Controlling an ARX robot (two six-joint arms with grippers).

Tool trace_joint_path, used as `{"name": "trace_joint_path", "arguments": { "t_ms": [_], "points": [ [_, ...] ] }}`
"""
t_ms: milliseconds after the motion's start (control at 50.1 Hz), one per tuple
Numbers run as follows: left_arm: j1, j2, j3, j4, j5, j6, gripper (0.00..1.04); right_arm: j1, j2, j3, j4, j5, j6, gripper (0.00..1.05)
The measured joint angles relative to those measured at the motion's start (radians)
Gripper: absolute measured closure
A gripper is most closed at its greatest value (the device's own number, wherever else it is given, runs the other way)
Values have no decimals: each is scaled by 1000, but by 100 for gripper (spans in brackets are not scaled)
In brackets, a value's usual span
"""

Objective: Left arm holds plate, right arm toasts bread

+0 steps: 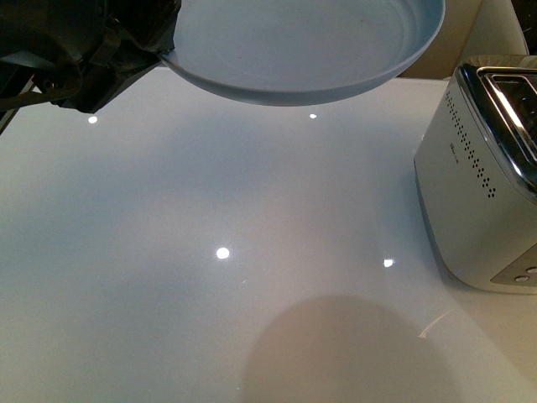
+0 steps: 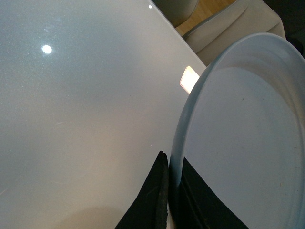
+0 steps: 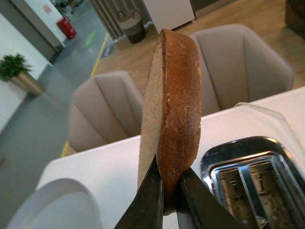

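The pale blue-grey plate (image 1: 310, 46) hangs empty in the air over the far side of the white table. My left gripper (image 1: 155, 52) is shut on its left rim; in the left wrist view the black fingers (image 2: 152, 200) pinch the plate's rim (image 2: 177, 157). My right gripper (image 3: 170, 183) is shut on the lower edge of the bread (image 3: 174, 114), a tan slice with brown crust held upright on edge in the air. The toaster's two open slots (image 3: 252, 183) lie below and beside the slice. The right gripper and the bread are out of the front view.
The white toaster (image 1: 482, 185) with a chrome top stands at the table's right edge. The glossy white table (image 1: 210, 252) shows lamp reflections. Beige chairs (image 3: 105, 109) stand beyond the far edge. The plate's edge shows in the right wrist view (image 3: 52, 207).
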Motion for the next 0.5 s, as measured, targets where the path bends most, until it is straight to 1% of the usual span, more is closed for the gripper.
{"name": "trace_joint_path", "arguments": {
  "t_ms": [180,240,319,499],
  "points": [
    [0,0,0,0,0,-1,102,32,36,0,2,71,-208,102],
    [0,0,0,0,0,-2,102,51,47,-1,-13,110,-288,102],
    [0,0,0,0,0,-2,102,68,69,-1,-39,148,-355,102],
    [0,0,0,0,0,-2,102,80,118,0,-68,203,-433,102]
  ]
}}
